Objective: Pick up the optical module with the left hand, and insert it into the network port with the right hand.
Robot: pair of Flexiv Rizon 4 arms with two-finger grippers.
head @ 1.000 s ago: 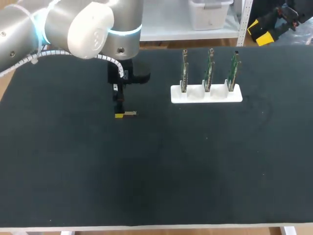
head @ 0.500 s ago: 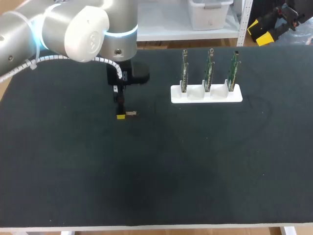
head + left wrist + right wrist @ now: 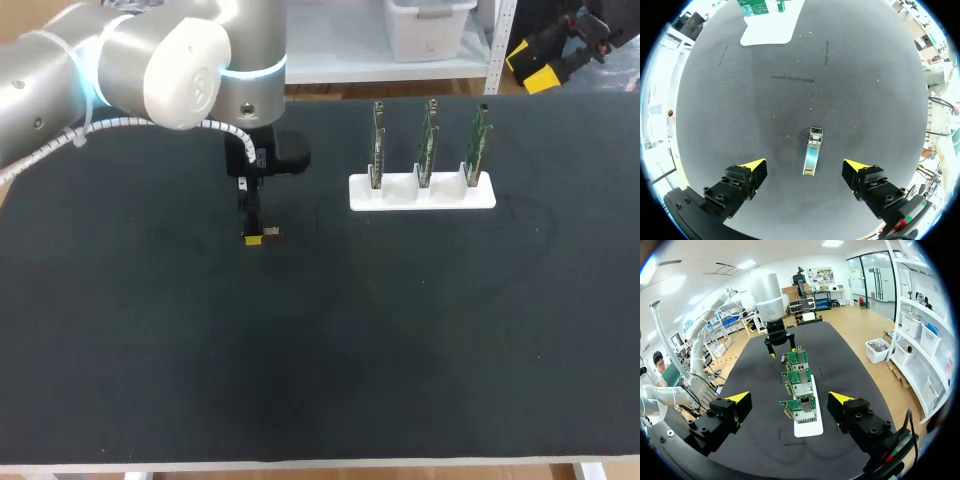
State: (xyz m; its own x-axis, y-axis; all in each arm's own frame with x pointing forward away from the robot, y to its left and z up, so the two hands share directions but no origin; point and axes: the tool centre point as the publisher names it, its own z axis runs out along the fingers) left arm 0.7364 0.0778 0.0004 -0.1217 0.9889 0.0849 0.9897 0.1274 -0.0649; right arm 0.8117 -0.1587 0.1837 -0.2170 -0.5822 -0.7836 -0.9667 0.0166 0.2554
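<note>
The small silvery metal optical module [image 3: 812, 150] is seen lying flat on the black table [image 3: 400, 340], toward the far edge and left of the middle. It is bracketed by the left gripper [image 3: 805, 165], whose yellow-tipped fingers are held wide apart on either side without touching it. Along the far edge to the right, three upright green network-port boards [image 3: 427, 145] are slotted in a white holder [image 3: 421, 194], and the right gripper [image 3: 790, 398] is held spread open with that holder ahead of it.
</note>
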